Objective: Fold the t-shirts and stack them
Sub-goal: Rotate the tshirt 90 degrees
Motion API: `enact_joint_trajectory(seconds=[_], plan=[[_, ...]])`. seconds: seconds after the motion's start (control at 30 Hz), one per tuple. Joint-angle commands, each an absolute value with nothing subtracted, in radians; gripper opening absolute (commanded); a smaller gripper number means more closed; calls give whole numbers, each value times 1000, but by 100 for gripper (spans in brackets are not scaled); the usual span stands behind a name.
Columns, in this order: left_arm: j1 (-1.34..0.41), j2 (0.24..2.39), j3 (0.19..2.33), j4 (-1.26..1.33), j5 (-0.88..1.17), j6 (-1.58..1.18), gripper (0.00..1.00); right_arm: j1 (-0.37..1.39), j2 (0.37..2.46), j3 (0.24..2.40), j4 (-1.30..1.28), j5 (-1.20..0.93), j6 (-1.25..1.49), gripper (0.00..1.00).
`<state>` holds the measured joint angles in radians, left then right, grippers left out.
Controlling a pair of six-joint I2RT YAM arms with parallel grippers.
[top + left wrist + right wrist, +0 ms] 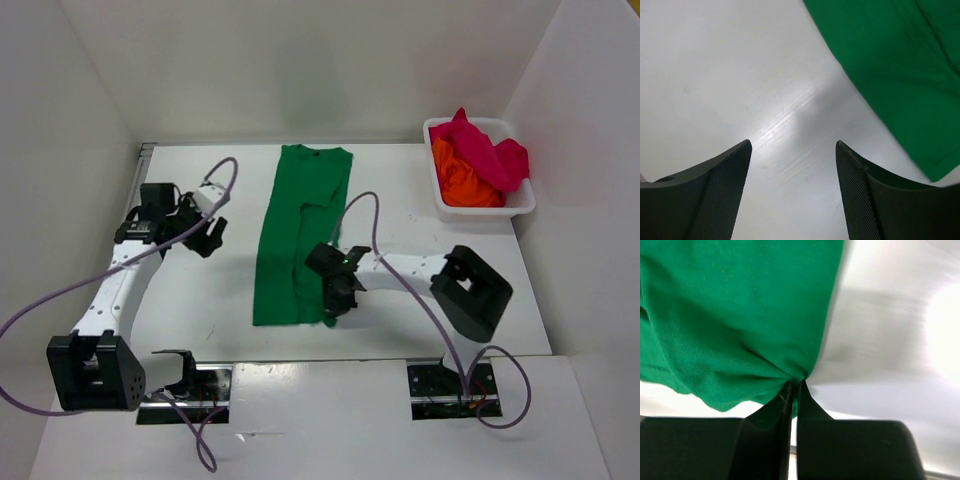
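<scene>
The right gripper (794, 386) is nipped shut on the green t-shirt (300, 230) at the near edge of the table (200, 310). The left gripper (793, 150) gapes empty, so lifting 1 corner could skew the fold.

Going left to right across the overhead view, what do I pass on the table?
First the left gripper → green t-shirt → white basket holding the orange t-shirt and magenta t-shirt.
</scene>
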<state>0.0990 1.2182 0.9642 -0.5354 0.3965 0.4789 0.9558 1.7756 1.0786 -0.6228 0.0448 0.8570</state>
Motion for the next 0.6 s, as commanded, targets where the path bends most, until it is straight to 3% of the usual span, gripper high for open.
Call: enact_joint_trajectory(seconds=[0.0, 0.03, 0.2, 0.23, 0.33, 0.57], plan=[[-33, 1172, 1060, -610, 324, 658, 75, 931, 1666, 924, -696, 84, 857, 3], [-125, 1172, 1060, -648, 299, 685, 75, 922, 1643, 905, -696, 84, 857, 11], [-443, 1157, 997, -689, 65, 877, 75, 922, 1520, 859, -719, 0, 857, 33], [-541, 1134, 950, -689, 36, 900, 75, 931, 1502, 850, -730, -11, 867, 42], [-655, 1120, 901, -680, -17, 959, 75, 940, 1401, 830, -739, -58, 877, 51], [-851, 1068, 733, -571, -38, 1218, 77, 882, 1315, 868, -712, -71, 888, 54]])
